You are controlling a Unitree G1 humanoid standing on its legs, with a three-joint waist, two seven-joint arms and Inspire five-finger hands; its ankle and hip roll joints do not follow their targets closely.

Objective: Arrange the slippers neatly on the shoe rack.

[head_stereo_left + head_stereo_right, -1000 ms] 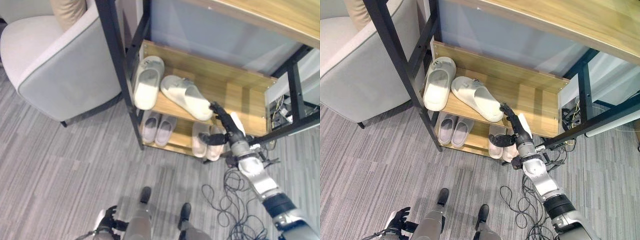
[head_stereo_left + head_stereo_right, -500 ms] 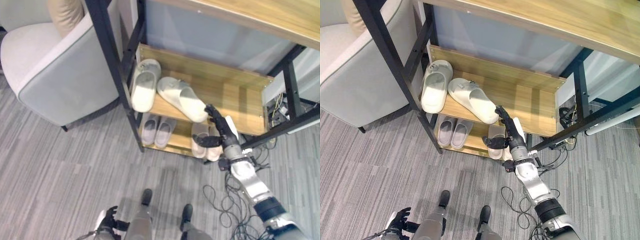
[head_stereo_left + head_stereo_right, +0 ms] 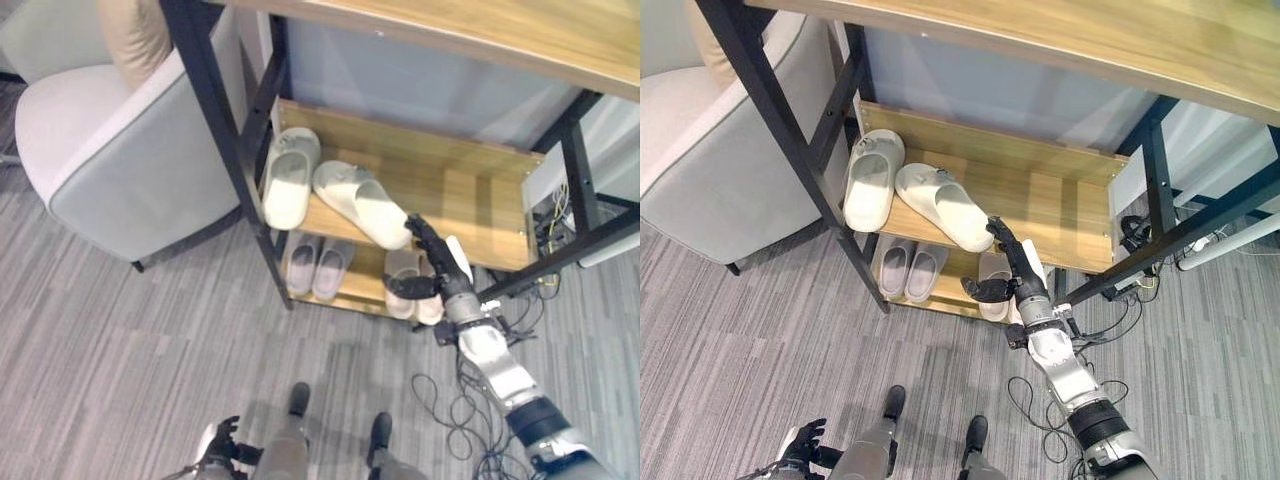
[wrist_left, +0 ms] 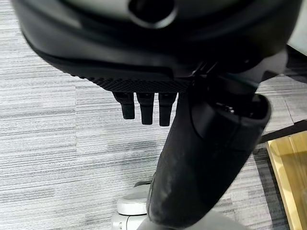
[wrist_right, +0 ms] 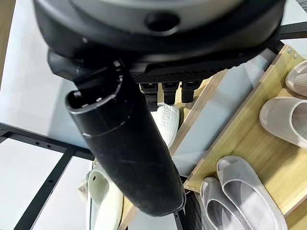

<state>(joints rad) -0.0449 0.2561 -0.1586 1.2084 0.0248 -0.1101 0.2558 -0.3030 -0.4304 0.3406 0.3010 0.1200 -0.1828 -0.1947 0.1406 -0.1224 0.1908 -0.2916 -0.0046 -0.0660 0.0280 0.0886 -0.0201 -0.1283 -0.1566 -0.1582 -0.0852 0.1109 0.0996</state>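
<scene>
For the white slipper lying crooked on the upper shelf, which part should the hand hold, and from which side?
Probably its near end, from the rack's open front. The crooked slipper reaches the shelf's front edge there, right by the open right hand, while its other end lies deeper, by the straight slipper.

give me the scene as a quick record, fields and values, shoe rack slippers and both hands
rack: wooden shoe rack with two shelves in a black frame
upper shelf: two cream slippers, straight one at the left end, angled one beside it, heel toward the front edge
lower shelf: grey pair at left, pale pair further right, partly behind the right hand
right hand: right hand open, fingertips at the angled slipper's heel, contact unclear
left hand: left hand low by the carpet, holding nothing
nearby: grey armchair left of the rack
</scene>
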